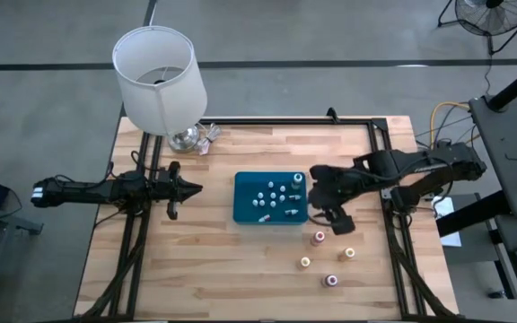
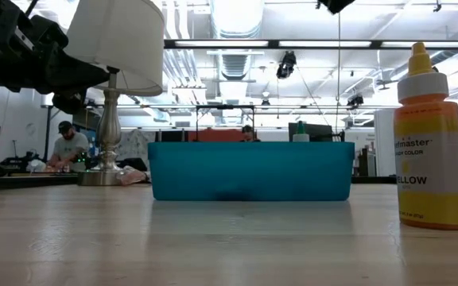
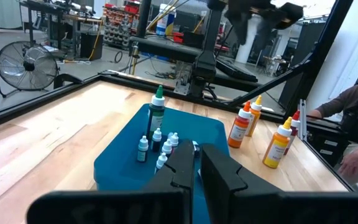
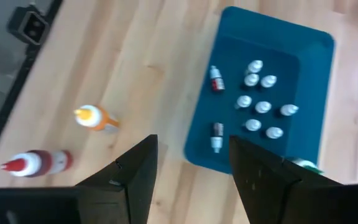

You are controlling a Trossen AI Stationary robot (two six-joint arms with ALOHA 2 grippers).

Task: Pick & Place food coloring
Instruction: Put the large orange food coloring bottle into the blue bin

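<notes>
Sorting: partly done, judging by layout — green-capped bottle [image 1: 298,179] upright in blue tray [image 1: 243,213] at its 1 o'clock corner, amid small white-capped vials [image 1: 272,195].
Left to move: four bottles on table at 4–5 o'clock of tray — red [image 1: 319,238], orange [image 1: 349,253], yellow [image 1: 305,262], pink [image 1: 331,281].
Right gripper [image 1: 337,218]: above table just beside tray's 3 o'clock edge, fingers partly open, holding nothing.
Left gripper [image 1: 179,188]: parked at 9 o'clock of tray, fingers nearly together, empty.
Surface: light wood plank table [image 1: 223,278], black frame rails.
Room: white-shaded lamp [image 1: 160,76] at 11 o'clock corner; workshop, people seated behind.
</notes>
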